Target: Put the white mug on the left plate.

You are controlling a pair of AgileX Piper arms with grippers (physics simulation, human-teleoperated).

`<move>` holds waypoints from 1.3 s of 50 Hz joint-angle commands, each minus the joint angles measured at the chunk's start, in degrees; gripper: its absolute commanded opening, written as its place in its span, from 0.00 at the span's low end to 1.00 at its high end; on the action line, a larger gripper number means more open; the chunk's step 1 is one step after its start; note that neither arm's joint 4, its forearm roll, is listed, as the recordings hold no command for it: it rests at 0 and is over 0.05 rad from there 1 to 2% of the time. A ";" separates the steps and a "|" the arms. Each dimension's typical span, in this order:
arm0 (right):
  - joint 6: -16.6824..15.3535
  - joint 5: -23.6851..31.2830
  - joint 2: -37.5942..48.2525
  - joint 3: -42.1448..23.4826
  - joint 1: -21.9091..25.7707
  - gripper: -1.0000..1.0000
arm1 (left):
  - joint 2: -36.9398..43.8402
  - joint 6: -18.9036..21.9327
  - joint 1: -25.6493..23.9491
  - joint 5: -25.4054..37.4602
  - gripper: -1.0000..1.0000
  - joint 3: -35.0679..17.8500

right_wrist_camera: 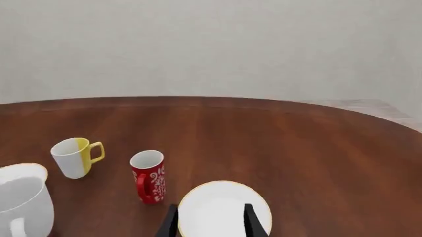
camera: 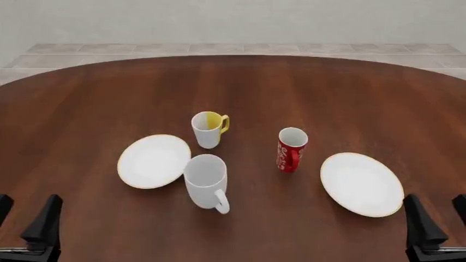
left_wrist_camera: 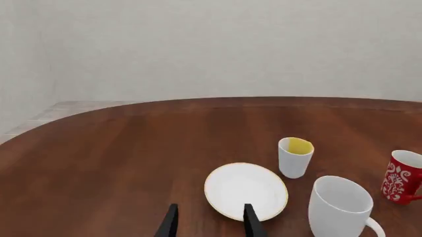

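The white mug (camera: 206,180) stands upright on the table, its handle toward the near edge, right beside the left plate (camera: 149,162) and just off its right rim. My left gripper (camera: 25,218) hovers open and empty at the near left corner, well short of both. In the left wrist view its fingers (left_wrist_camera: 252,222) frame the left plate (left_wrist_camera: 245,190), with the white mug (left_wrist_camera: 339,207) off to one side. My right gripper (camera: 440,218) is open and empty at the near right corner. The right wrist view shows the white mug (right_wrist_camera: 23,210) at the frame's edge.
A small white mug with yellow inside (camera: 208,129) stands behind the left plate and white mug. A red mug with a white floral pattern stands mid-table. The second plate (camera: 362,183) lies in front of my right gripper. The round wooden table (camera: 240,87) extends far back.
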 commanded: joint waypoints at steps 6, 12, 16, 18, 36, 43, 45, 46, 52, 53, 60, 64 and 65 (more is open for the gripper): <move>-1.38 0.45 0.02 0.14 -1.01 1.00 | 0.26 0.00 0.00 -0.07 1.00 -0.15; -1.01 0.45 0.04 0.10 -1.13 1.00 | 0.26 0.00 0.00 -0.07 1.00 -0.15; -0.87 0.09 0.45 0.21 -0.93 1.00 | 0.26 0.00 0.00 -0.07 1.00 -0.15; -0.83 -0.38 1.00 0.24 -0.73 1.00 | 0.26 0.00 0.00 -0.07 1.00 -0.15; -1.40 -4.46 7.00 -2.31 0.59 1.00 | 0.26 0.00 0.00 -0.07 1.00 -0.15; -1.67 -9.08 14.28 -3.95 2.66 1.00 | 0.26 0.00 0.00 -0.07 1.00 -0.15; -1.42 -9.88 15.80 -4.15 2.76 1.00 | 0.26 0.00 0.00 -0.07 1.00 -0.15; -1.66 -10.91 17.59 -4.30 2.46 1.00 | 0.26 0.00 0.00 -0.07 1.00 -0.15; -3.47 -11.96 23.70 -8.15 4.26 1.00 | 0.26 0.00 0.00 -0.07 1.00 -0.15; -3.47 -11.99 23.74 -8.16 4.26 1.00 | 0.26 0.00 0.00 -0.07 1.00 -0.15; -3.68 -13.67 27.82 -10.49 5.91 1.00 | 0.26 0.00 0.00 -0.07 1.00 -0.15; -4.77 -14.63 30.74 -11.50 6.59 1.00 | 0.26 0.00 0.00 -0.07 1.00 -0.15; -5.29 -14.70 31.45 -11.87 6.84 1.00 | 0.26 0.00 0.00 -0.07 1.00 -0.15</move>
